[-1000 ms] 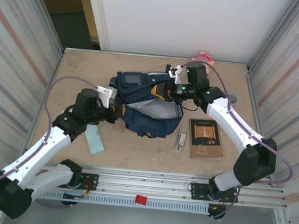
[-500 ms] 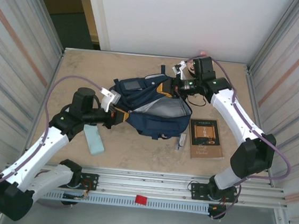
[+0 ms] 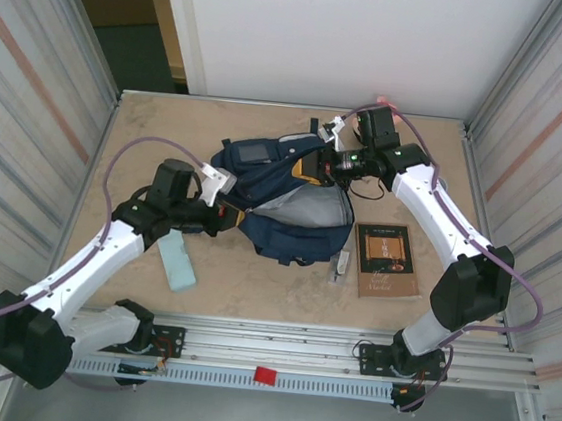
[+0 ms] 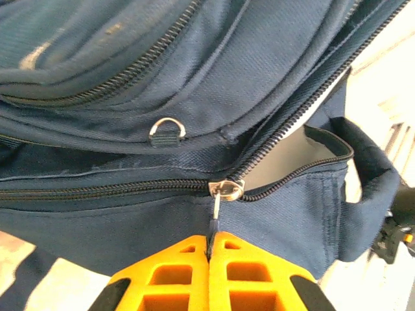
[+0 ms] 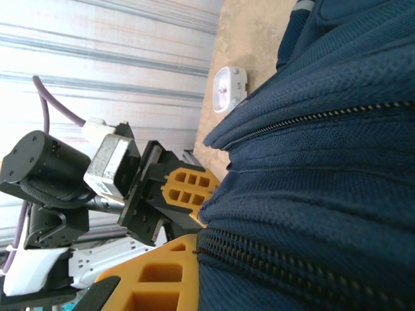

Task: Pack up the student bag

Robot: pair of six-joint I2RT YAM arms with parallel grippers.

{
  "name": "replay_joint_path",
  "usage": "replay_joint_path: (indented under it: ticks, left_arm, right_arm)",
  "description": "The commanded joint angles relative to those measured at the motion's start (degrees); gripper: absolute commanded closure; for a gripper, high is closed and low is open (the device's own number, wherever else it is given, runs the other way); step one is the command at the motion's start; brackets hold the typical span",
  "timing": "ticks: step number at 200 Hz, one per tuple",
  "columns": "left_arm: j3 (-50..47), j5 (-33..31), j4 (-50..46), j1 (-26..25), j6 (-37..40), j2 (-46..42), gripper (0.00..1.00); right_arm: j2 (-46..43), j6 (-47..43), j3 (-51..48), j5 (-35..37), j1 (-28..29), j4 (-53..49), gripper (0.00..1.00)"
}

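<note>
Top external view has the bag [image 3: 264, 179] in the middle of the table [image 3: 168, 138], held between the two arms. The left gripper [image 3: 223, 215] is at its left end and the right gripper [image 3: 328, 165] is at its far right corner. The main zipper is partly open and light grey lining shows inside. A brown book [image 3: 388, 260] lies flat on the table just to the right of the bag. A small pale thing [image 3: 340, 264] lies between book and bag, too small to tell what it is. A light blue case [image 3: 177, 262] lies beside the left arm, apart from the bag.

On the left wrist view the two orange fingers [image 4: 246, 272] are pressed together on the pull [image 4: 213, 217], which hangs from the metal slider [image 4: 227, 189]. Left of the slider the zipper is closed; right of it the teeth part. A metal D-ring [image 4: 167, 129] sits on the fabric above.

On the right wrist view one orange finger [image 5: 155, 278] is visible, with the blue fabric directly against it. The right fingers are closed, it seems on the edge of the bag. A small white square thing [image 5: 228, 89] is on the table beyond the bag.
</note>
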Motion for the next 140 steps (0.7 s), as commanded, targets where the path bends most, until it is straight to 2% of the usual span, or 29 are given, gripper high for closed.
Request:
replay_joint_path:
  ticks: [1,12,26,42,50,60,76,91,101,118,128,140]
  left_arm:
    - [-2.4,2.4,-4.1,1.2,-1.7,0.8,1.00]
    - [-3.2,3.1,-2.7,-0.4,-2.6,-0.1,1.00]
    - [-4.2,2.7,-0.8,-2.9,-3.3,-1.5,1.00]
    - [-4.9,1.8,0.4,-4.9,-4.4,-2.8,1.00]
    - [-5.6,1.9,1.7,-5.0,-5.6,-3.4,1.00]
    - [-7.0,1.6,3.8,-5.1,-7.2,-4.4,1.00]
    - [-9.2,0.6,7.8,-5.1,-9.9,-5.5,1.00]
    - [-10.4,0.3,10.6,-5.2,-11.9,-5.9,1.00]
    - [-10.6,0.1,11.4,-5.4,-12.4,-5.8,1.00]
    - [-10.3,-0.9,10.6,-5.6,-11.5,-5.1,1.00]
    - [-9.8,-2.7,8.7,-5.7,-10.7,-4.5,1.00]
    - [-8.9,-5.9,5.5,-5.6,-9.2,-3.5,1.00]
  right_arm:
    - [-4.3,1.6,1.3,-0.3,-0.8,5.4,0.94]
    - [-4.2,2.7,0.1,0.5,-0.7,6.5,0.91]
    - [-4.4,4.2,-1.6,1.2,-0.1,8.5,0.82]
    - [-5.7,8.2,-5.1,4.6,0.7,12.5,0.54]
    - [-7.1,11.4,-8.1,6.6,1.3,16.7,0.46]
    - [-8.8,15.1,-12.0,8.8,1.9,21.6,0.41]
    - [-11.5,18.2,-16.8,14.1,3.2,24.8,0.39]
    - [-13.7,19.8,-20.7,20.1,5.0,26.6,0.40]
    - [-14.9,20.9,-23.2,23.4,6.2,27.8,0.44]
    - [-16.0,22.3,-26.1,26.3,7.4,30.0,0.64]
    - [-16.2,22.3,-26.5,26.1,7.5,30.5,0.77]
    - [-16.2,21.1,-25.4,24.9,7.1,30.1,0.87]
